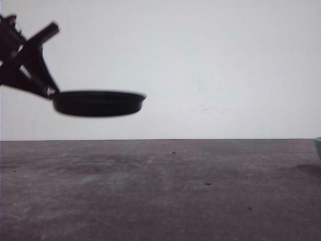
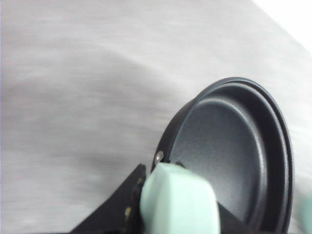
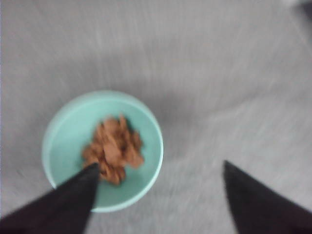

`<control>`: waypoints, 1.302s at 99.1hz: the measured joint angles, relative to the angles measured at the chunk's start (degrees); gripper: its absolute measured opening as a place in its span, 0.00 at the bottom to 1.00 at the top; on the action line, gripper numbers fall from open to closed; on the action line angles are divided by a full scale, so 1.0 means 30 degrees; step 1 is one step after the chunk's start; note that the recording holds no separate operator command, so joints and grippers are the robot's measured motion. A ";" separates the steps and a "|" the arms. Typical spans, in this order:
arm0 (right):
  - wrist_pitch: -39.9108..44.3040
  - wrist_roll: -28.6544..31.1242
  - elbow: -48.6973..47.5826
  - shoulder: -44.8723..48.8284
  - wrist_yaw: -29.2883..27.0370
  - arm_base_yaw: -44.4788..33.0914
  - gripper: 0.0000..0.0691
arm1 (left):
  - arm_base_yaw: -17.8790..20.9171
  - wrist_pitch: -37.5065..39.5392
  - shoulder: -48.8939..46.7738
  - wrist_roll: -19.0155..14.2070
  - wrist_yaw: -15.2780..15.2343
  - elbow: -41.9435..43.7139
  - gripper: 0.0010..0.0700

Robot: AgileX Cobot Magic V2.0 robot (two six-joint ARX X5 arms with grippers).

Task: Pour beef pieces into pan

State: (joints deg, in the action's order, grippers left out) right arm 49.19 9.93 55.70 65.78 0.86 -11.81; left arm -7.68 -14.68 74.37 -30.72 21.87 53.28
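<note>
The black pan (image 1: 99, 103) hangs level in the air above the table at the left, held by my left gripper (image 1: 47, 90). In the left wrist view the pan (image 2: 229, 156) is empty and its pale mint handle (image 2: 178, 202) sits clamped between the fingers of my left gripper (image 2: 170, 214). The beef pieces (image 3: 113, 148) lie in a small heap inside a teal bowl (image 3: 68, 131) on the table. My right gripper (image 3: 158, 195) hovers above that bowl, jaws wide open, one fingertip (image 3: 90, 173) over the bowl and the other over bare table.
The grey table (image 1: 160, 191) stretches across the front view with a white wall behind. The teal bowl's rim (image 1: 318, 145) peeks in at the right edge of the front view.
</note>
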 joint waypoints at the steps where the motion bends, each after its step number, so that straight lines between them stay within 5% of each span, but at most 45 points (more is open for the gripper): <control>1: -0.0080 0.0029 -0.0095 0.0146 0.0022 -0.0015 0.52 | -0.0044 0.0000 -0.0095 0.0000 0.0036 0.0000 0.07; 18: -0.0969 0.0350 -0.0372 0.2565 0.0146 -0.0102 0.36 | -0.0634 -0.0022 -0.1406 -0.0007 0.0168 0.0000 0.07; 87: -0.3271 0.0852 -0.0372 0.8080 0.0940 -0.0211 0.34 | -0.1275 -0.0430 -0.1515 -0.0015 0.0175 0.0000 0.07; 111: -0.4124 0.0845 -0.0313 0.8255 0.1749 -0.0219 0.08 | -0.1472 -0.0743 -0.1515 -0.0022 0.0109 0.0000 0.07; 129: -0.4670 0.0845 -0.0262 0.8145 0.2892 -0.0335 0.04 | -0.2018 -0.0750 -0.1515 -0.0058 0.0029 0.0000 0.07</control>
State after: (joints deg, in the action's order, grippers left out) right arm 35.18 12.47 54.92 90.21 9.54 -12.82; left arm -13.74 -16.93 69.82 -30.89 21.96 53.28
